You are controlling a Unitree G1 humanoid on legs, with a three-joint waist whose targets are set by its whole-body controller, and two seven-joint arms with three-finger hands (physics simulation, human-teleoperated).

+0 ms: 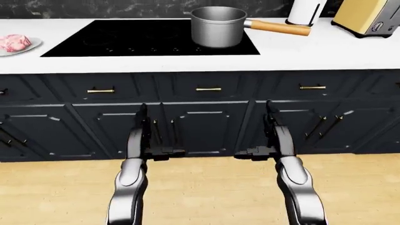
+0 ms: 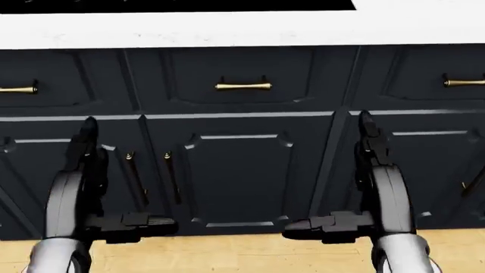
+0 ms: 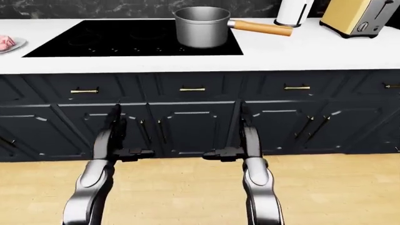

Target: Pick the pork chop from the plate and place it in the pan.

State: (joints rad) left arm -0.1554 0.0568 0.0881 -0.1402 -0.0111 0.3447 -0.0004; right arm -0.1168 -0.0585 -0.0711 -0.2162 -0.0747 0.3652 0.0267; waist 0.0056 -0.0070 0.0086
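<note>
Left-eye view: a white counter (image 1: pixel 325 51) runs across the top, with a black stove (image 1: pixel 150 40) set into it. A grey pan (image 1: pixel 217 27) stands on the stove's upper right part, its wooden handle (image 1: pixel 278 27) reaching right over the counter. At the far left edge a pink pork chop (image 1: pixel 13 42) lies on a plate (image 1: pixel 32 45), well apart from the pan and with most of the stove between them. To the right of the pan's handle stand a white roll (image 1: pixel 306 11) and, at the corner, a yellow toaster (image 1: pixel 369 16). Dark cabinets (image 1: pixel 206 126) with brass handles (image 1: pixel 208 88) fill the band below the counter, and a light wooden floor (image 1: pixel 206 192) lies beneath.

Both arms rise from the bottom of the view, well below the counter. The left hand (image 1: pixel 145 133) and right hand (image 1: pixel 270 131) point up against the cabinet doors, each with its fingers straight and one digit sticking inward toward the middle; both are released and grasp nothing. Neither touches the counter, the plate or the pan.

The head view looks lower: only the counter's edge, a strip of stove, the drawers and doors, and the two raised hands, the left at the view's left and the right at its right. The pork chop, plate and pan fall outside it.
</note>
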